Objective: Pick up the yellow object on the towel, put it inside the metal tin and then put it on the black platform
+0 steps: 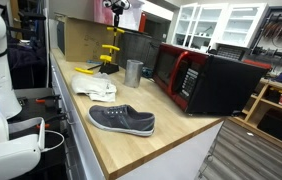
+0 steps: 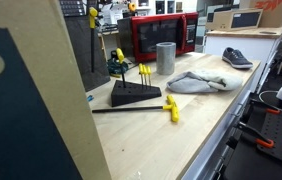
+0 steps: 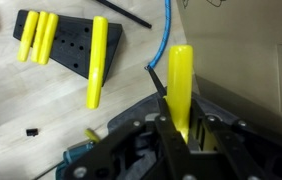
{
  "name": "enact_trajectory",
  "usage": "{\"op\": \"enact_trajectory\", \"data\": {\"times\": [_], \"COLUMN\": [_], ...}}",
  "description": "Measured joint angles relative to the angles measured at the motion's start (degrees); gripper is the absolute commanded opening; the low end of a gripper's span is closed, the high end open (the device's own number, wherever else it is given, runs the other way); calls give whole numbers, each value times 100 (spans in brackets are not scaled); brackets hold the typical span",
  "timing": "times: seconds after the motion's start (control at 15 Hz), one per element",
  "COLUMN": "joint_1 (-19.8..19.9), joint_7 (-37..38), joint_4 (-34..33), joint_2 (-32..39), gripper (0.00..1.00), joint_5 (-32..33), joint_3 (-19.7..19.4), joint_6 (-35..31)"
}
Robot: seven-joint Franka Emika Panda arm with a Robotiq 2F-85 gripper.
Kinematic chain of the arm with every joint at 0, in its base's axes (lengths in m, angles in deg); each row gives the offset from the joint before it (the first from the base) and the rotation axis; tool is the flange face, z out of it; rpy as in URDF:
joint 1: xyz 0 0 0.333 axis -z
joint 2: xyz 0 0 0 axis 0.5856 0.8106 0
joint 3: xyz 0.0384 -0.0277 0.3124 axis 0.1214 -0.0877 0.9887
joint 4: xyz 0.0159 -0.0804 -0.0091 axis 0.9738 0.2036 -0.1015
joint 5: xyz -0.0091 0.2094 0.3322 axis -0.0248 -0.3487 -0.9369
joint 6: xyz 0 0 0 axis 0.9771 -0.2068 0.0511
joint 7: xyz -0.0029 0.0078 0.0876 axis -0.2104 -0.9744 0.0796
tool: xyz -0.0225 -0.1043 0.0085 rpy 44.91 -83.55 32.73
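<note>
My gripper [image 3: 181, 125] is shut on a long yellow object [image 3: 181, 80], which sticks out forward between the fingers. In the wrist view the black platform [image 3: 76, 45] lies far below at the upper left. Upright yellow pegs [image 3: 36, 35] stand on it, and another yellow peg [image 3: 96, 62] stands taller than the others. In both exterior views the gripper [image 1: 116, 8] [image 2: 96, 14] hangs high above the platform [image 1: 108, 69] [image 2: 133, 96]. The metal tin [image 1: 133, 72] [image 2: 166, 57] stands upright next to the white towel [image 1: 94, 85] [image 2: 196, 82].
A grey shoe [image 1: 121, 120] [image 2: 236, 57] lies on the wooden counter. A red-and-black microwave [image 1: 196, 80] stands behind the tin. A thin black rod [image 2: 126, 109] with a yellow handle lies in front of the platform. A blue cable [image 3: 166, 35] crosses the wrist view.
</note>
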Motion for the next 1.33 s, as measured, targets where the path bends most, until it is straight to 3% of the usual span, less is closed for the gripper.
{"op": "enact_trajectory", "data": {"times": [1.33], "joint_1": [-2], "joint_7": [206], "joint_4": [90], "joint_2": [-7], "gripper": [6], "joint_5": [274], "joint_3": [-76], "joint_6": [1047]}}
